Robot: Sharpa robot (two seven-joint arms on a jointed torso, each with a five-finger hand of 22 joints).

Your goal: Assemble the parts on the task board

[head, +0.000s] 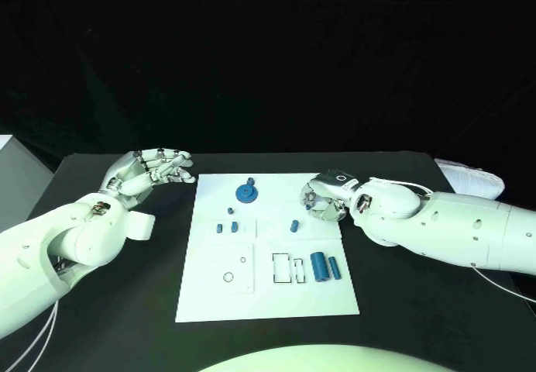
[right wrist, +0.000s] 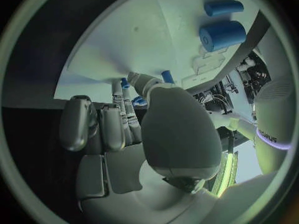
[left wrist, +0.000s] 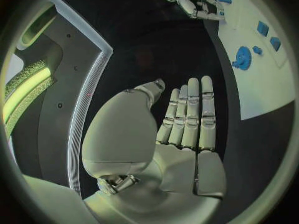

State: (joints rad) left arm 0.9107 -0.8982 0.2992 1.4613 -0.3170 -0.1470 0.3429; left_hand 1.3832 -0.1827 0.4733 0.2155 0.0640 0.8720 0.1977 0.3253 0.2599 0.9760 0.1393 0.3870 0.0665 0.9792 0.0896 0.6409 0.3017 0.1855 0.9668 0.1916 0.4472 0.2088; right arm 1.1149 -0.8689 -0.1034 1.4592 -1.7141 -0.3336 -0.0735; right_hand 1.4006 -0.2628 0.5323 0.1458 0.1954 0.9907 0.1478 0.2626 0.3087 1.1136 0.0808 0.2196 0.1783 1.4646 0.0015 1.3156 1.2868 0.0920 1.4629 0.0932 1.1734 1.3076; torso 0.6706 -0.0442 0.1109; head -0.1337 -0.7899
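Observation:
The white task board [head: 268, 298] lies in the middle of the black table. On it are a blue gear [head: 247, 191], small blue parts [head: 227, 228] [head: 295, 226] and two blue cylinders [head: 325, 266]. My left hand [head: 151, 174] hovers off the board's far left corner; in its wrist view the fingers [left wrist: 190, 114] are stretched out and hold nothing. My right hand [head: 326, 195] is over the board's far right edge with its fingers [right wrist: 118, 114] curled toward the thumb. Blue bits [right wrist: 167, 76] show beside the fingertips. Whether one is pinched I cannot tell.
Outlined recesses [head: 287, 267] sit in the board's near half beside the cylinders. A white bundle [head: 472, 178] lies at the table's far right, and a pale box [head: 9, 174] stands off the left edge.

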